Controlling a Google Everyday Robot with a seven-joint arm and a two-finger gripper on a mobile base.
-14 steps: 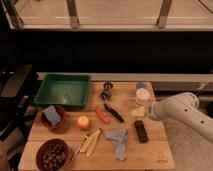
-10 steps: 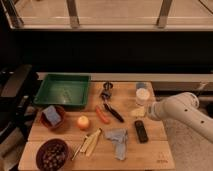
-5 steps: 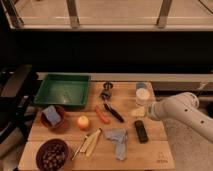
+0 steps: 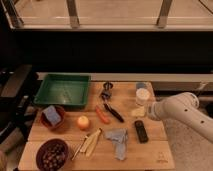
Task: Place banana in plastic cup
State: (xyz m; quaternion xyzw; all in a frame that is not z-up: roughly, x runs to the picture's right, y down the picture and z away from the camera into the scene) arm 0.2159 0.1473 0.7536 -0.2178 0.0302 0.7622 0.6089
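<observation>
The banana (image 4: 89,143) lies pale and elongated near the front of the wooden table (image 4: 155,155), left of centre. The plastic cup (image 4: 142,96) stands upright at the back right of the table. My gripper (image 4: 149,111) sits at the end of the white arm that reaches in from the right. It is well above the table, just in front of the cup. It is far to the right of the banana.
A green tray (image 4: 61,91) is at the back left. Two dark brown bowls (image 4: 52,118) (image 4: 51,155) stand on the left. A round orange fruit (image 4: 82,122), carrot (image 4: 102,116), black tool (image 4: 114,113), dark bar (image 4: 141,131) and grey cloth (image 4: 118,138) lie mid-table.
</observation>
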